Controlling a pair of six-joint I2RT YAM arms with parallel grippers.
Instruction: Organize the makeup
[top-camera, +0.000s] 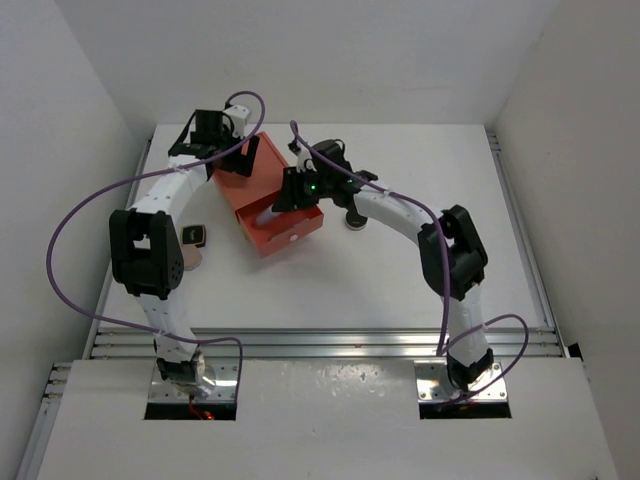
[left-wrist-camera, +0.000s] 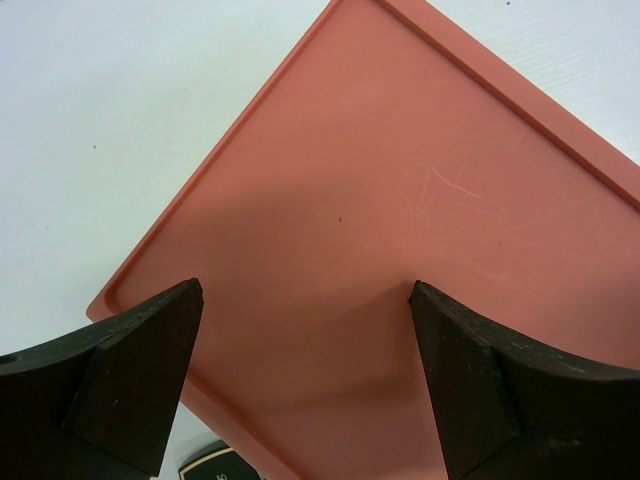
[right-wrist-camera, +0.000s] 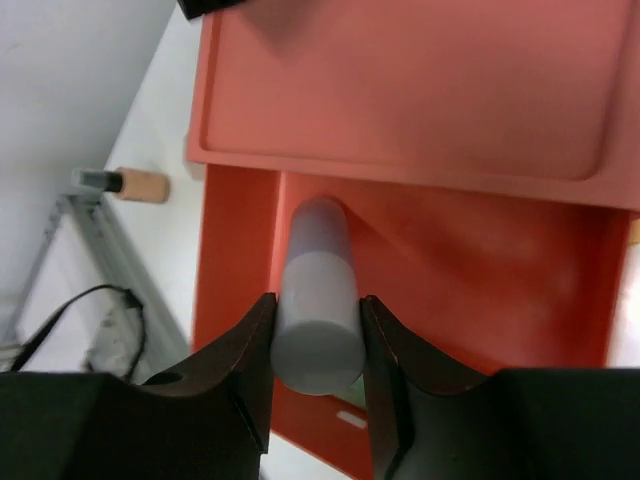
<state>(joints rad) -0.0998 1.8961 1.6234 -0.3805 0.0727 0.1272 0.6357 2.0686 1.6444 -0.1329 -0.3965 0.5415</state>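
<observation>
One coral-red drawer box (top-camera: 250, 195). Two tubes: one pale tube (right-wrist-camera: 318, 260) clamped in the right gripper (right-wrist-camera: 316, 320), one brownish tube (right-wrist-camera: 140, 185) off its left. One round pale item (top-camera: 354, 222).

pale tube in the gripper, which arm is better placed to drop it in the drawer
Right. The right gripper is shut on the pale tube, hanging over the open drawer. The left gripper is open, holding nothing, over the box top.

No lettering, label, brand or number can be read on anything here
</observation>
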